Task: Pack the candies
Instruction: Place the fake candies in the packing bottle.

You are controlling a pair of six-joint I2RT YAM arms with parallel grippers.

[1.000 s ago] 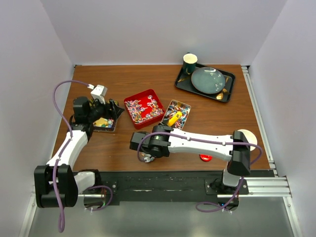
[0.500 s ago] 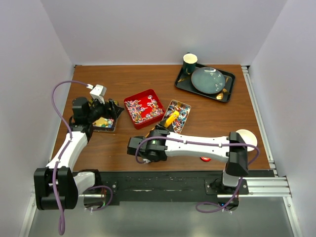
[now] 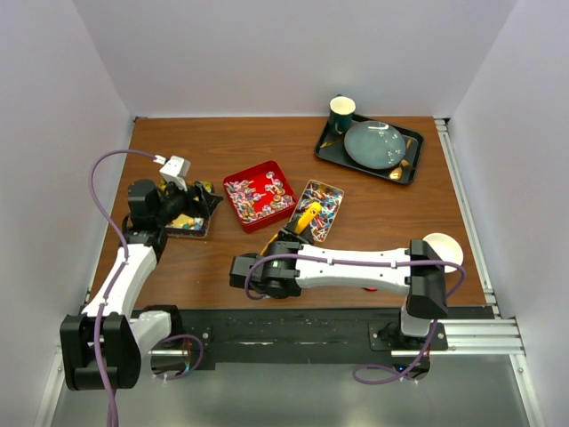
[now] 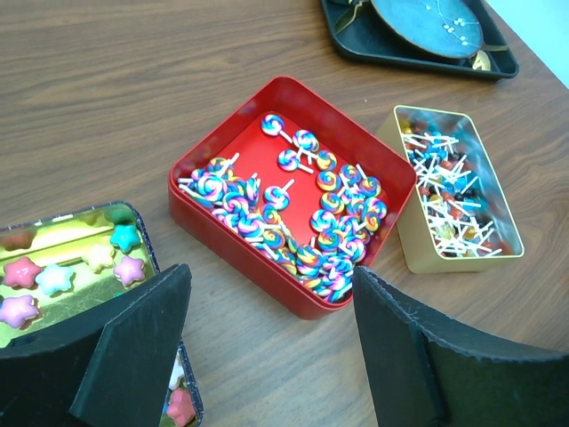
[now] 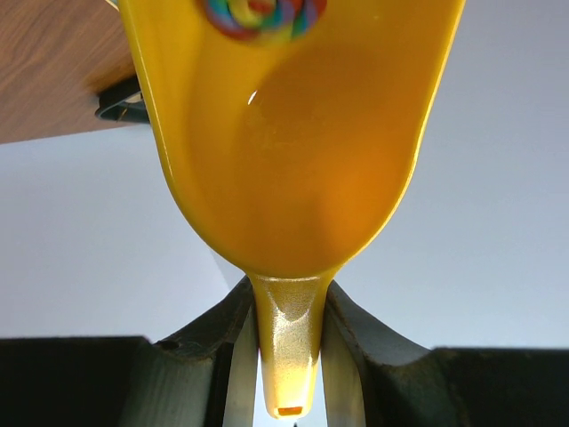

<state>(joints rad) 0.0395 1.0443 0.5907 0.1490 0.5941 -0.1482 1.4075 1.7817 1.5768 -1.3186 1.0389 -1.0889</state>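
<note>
Three tins sit on the wood-grain table [image 4: 133, 89]. The glossy red tin [image 4: 253, 151], square with rounded corners, holds a heap of rainbow swirl lollipops [image 4: 329, 240] on short white sticks. Just beside it, the narrow gold tin [image 4: 407, 245] is packed with darker stick lollipops [image 4: 453, 196]. The third, a dark-rimmed tin [image 4: 62, 242] lined in gold foil, holds matte star sweets [image 4: 53, 277]; about six show, in pink, blue, yellow and teal.

The black left fingers [image 4: 133, 356] are spread wide over the star tin's right edge with nothing between them. The right fingers [image 5: 178, 382] are clamped on the slim handle of one yellow plastic scoop [image 5: 293, 160], smooth and translucent, with a single swirl lollipop [image 5: 262, 13] lying in its bowl. Seen from above, the scoop hangs near the gold tin's near end.

Since a second ago the right arm's wrist has slid toward the near edge, and the left wrist has drawn slightly leftward.

At the far right, one dark tray [image 3: 324, 147] carries one teal plate [image 3: 375, 144] and one green cup [image 3: 341, 111].
</note>
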